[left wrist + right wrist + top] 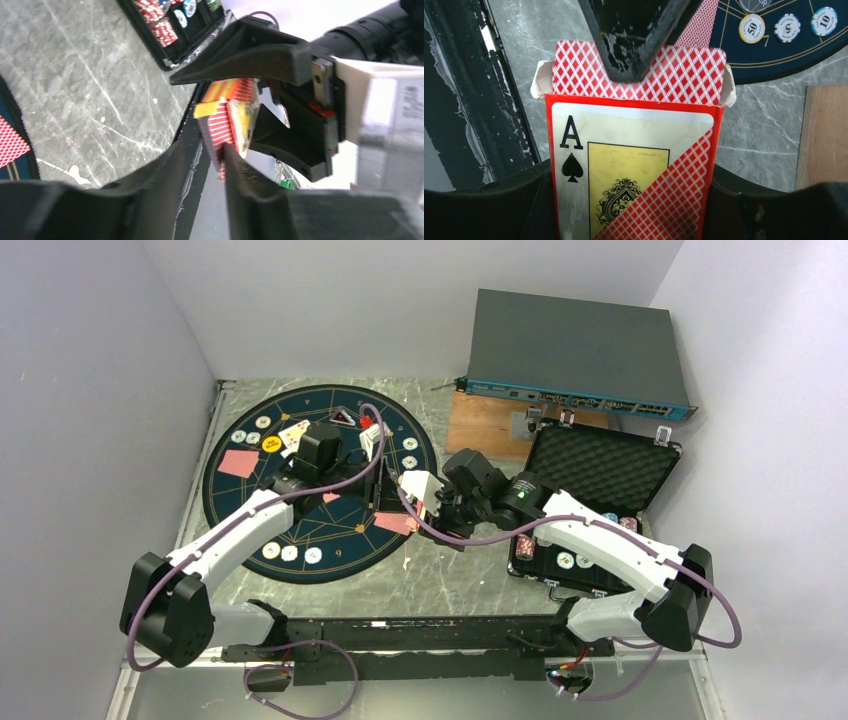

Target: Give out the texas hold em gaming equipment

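My right gripper (437,502) is shut on an open red ace-of-spades card box (420,489) and holds it above the mat's right edge. In the right wrist view the box (634,175) fills the space between the fingers, with red-backed cards (684,70) sticking out of its top. My left gripper (392,478) meets the box there. In the left wrist view its tips (216,149) are closing on a red-backed card (217,127) at the box mouth. Red-backed cards (238,462) and whitish chips (290,554) lie on the navy mat (330,405), beside a yellow disc (270,445).
The black foam-lined case (600,465) lies open at the right, with chips (565,560) in its tray. A wooden board (490,425) and a grey network box (580,355) sit behind it. Chips (787,27) lie near the mat's rim (774,62). Walls close in on both sides.
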{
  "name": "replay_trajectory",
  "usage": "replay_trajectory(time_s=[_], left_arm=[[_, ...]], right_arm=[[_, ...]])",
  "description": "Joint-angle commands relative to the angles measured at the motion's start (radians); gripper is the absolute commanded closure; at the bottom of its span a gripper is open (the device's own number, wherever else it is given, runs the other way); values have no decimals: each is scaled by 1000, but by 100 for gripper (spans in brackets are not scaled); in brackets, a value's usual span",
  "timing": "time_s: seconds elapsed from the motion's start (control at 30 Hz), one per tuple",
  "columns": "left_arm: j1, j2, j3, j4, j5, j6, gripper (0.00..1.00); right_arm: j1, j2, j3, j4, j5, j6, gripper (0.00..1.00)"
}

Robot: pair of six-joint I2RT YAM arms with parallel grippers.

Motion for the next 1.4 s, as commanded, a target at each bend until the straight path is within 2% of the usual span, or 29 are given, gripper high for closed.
replay_trajectory(time_s=[0.0, 0.07, 0.13, 0.17, 0.27, 0.37, 0.43, 0.53, 0.6, 0.63, 0.67, 0.73, 0.8, 0.93, 1.0, 1.2, 1.37], left_arm=[[24, -24, 3, 11, -23, 15, 72], [41, -54, -30, 24, -26, 0, 83], [62, -84, -61, 46, -15, -16, 86], [70, -101, -78, 66, -5, -25, 82], [78, -142, -91, 99, 17, -14, 50], [75, -152, -85, 105, 27, -11, 29], [68, -129, -63, 101, 29, -9, 22], [42, -70, -20, 74, 14, -3, 20], [27, -42, 6, 51, -7, 2, 24], [26, -29, 17, 34, -15, 8, 29], [27, -15, 27, 9, -22, 17, 36], [45, -8, 30, -31, -25, 27, 55], [81, -28, 3, -36, -19, 14, 67], [167, -99, -64, -32, -8, -4, 84], [225, -133, -82, -60, -14, -1, 100], [449, -171, -173, -146, -80, 46, 100], [562, -46, -267, -53, -160, -5, 100]], right_arm=[[9, -33, 48, 62, -32, 5, 100], [9, -38, 42, 62, -31, 8, 100], [8, -42, 37, 61, -30, 8, 100], [8, -42, 35, 60, -30, 6, 100], [9, -42, 34, 58, -31, 2, 100], [9, -37, 33, 64, -32, 0, 100], [9, -33, 36, 68, -35, 1, 100], [9, -26, 44, 72, -37, 2, 100], [9, -23, 52, 72, -35, 3, 100], [9, -22, 56, 71, -35, 4, 100], [9, -22, 58, 68, -33, 4, 100], [9, -27, 60, 65, -28, 6, 100], [9, -34, 55, 60, -21, 5, 100], [9, -45, 39, 52, -10, -2, 100], [8, -52, 32, 54, -6, 1, 100], [9, -68, 11, 66, 1, 10, 100], [7, -68, 10, 66, 8, 9, 100]])
